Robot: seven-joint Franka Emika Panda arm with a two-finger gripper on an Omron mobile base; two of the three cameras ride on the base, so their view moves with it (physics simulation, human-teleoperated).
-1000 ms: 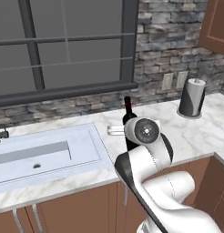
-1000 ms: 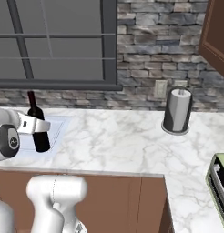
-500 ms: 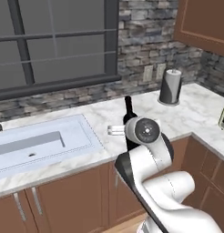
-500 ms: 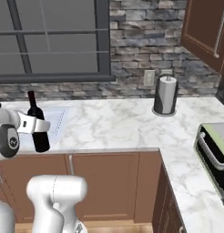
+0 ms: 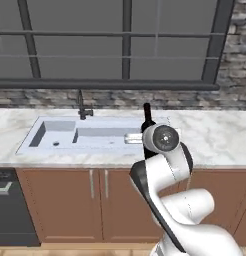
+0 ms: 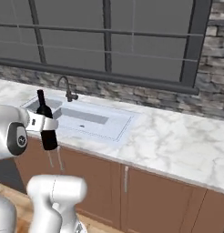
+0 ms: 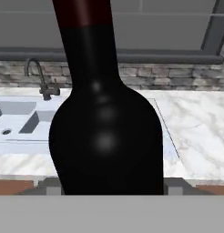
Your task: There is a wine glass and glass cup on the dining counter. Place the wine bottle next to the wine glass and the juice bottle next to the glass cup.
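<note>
Wine bottle (image 6: pixel 45 123) in tool (image 6: pixel 46 124), in front of sink (image 6: pixel 93 119).

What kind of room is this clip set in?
A rendered kitchen, by the look of it: a sink with a dark faucet set in a marble counter under a big window, brown cabinets below. The gripper holds a wine bottle.

ahead: sink (image 6: pixel 82 119) + faucet (image 6: pixel 67 89) stand in the way | right: bare marble counter (image 6: pixel 177 141) free

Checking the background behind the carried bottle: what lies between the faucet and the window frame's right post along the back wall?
In the right base view, between the faucet and the post, just bare stone backsplash.
</note>
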